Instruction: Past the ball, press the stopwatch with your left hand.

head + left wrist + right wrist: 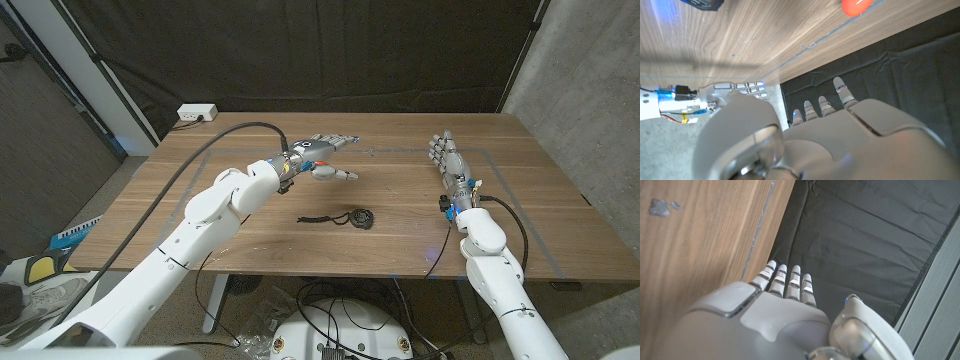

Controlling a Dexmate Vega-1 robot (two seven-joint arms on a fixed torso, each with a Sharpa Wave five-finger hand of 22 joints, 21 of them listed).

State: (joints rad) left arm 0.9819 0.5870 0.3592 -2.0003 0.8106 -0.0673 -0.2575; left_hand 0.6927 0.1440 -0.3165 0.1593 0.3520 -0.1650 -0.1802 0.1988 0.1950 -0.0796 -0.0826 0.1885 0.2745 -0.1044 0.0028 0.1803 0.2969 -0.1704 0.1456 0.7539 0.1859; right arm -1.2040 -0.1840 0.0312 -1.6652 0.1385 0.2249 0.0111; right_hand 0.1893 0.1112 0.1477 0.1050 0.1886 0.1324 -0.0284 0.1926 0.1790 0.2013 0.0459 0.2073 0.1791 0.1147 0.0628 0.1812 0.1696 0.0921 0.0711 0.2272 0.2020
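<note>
stopwatch (359,218) lies mid-table, cord trailing toward the robot's left, bare wood all around | left hand (325,158) hovers beyond the stopwatch, fingers spread, holding nothing | right hand (447,158) well right of the stopwatch, fingers straight, empty | ball (856,5) near the taped line.

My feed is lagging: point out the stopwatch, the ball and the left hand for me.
stopwatch (359,218), head view, on the middle of its round black body.
ball (856,6), left wrist view, on its orange-red surface at the picture's edge.
left hand (322,152), head view, on the back of the hand, fingers spread.
</note>
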